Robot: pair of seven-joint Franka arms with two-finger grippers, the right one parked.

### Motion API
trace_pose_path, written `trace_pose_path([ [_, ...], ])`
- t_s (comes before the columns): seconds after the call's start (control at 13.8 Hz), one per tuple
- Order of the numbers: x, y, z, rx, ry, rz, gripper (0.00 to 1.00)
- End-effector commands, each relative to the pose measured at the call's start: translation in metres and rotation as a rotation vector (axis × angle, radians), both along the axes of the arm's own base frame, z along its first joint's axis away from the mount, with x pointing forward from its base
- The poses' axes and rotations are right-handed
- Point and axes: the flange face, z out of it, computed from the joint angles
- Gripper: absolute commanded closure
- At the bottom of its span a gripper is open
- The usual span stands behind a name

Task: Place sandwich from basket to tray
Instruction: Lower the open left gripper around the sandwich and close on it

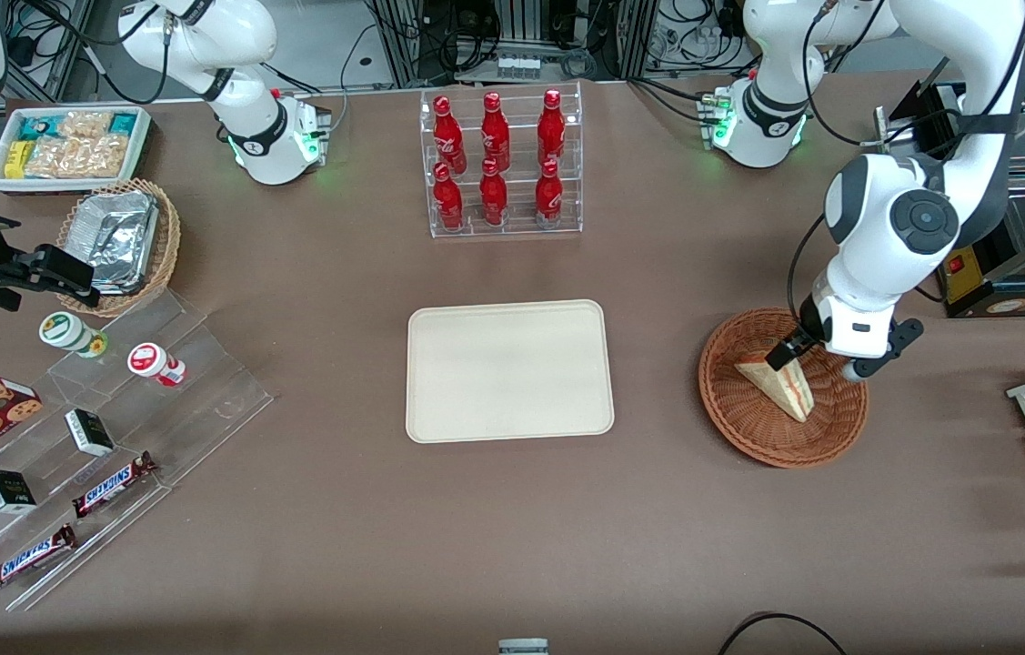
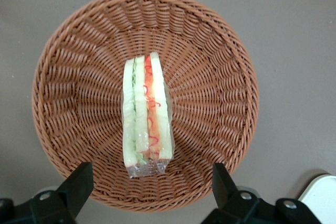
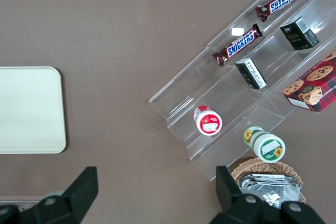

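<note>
Gripper (image 2: pixel 149 192) first: I am hovering it just above the basket (image 1: pixel 748 428), and its fingers (image 2: pixel 79 184) are standing wide apart with nothing between them. From the wrist camera I am looking straight down on the sandwich (image 2: pixel 146 114), which is lying near the basket's middle, filling edge up, showing red, orange and green between white bread. From the front I am seeing the wedge (image 1: pixel 780 384) leaning on the weave, its point aimed toward the front camera.

I am judging it light and soft: bread will crush under a hard squeeze, and the clear wrap is probably slippery. I am planning to take it across the two flat bread faces, near the middle of the wedge, closing gently so the layers are pressed together and not sheared. The fingers look roughly lined up for that, one to each side of the wedge.

Outward from there, the tray (image 1: pixel 439 409) is lying bare at the table's centre, well apart from the basket, toward the parked arm's end. Red bottles (image 1: pixel 494 159) are standing in a clear rack farther from the front camera.
</note>
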Motion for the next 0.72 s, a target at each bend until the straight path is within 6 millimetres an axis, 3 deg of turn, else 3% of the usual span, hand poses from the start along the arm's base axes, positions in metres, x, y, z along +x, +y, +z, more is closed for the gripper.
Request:
trace_pose_path([
  [0.0, -0.002, -0.005, -0.016, -0.007, 0.008, 0.023, 0.0],
  [0.65, -0.001, 0.001, -0.054, -0.011, 0.023, 0.033, 0.0],
])
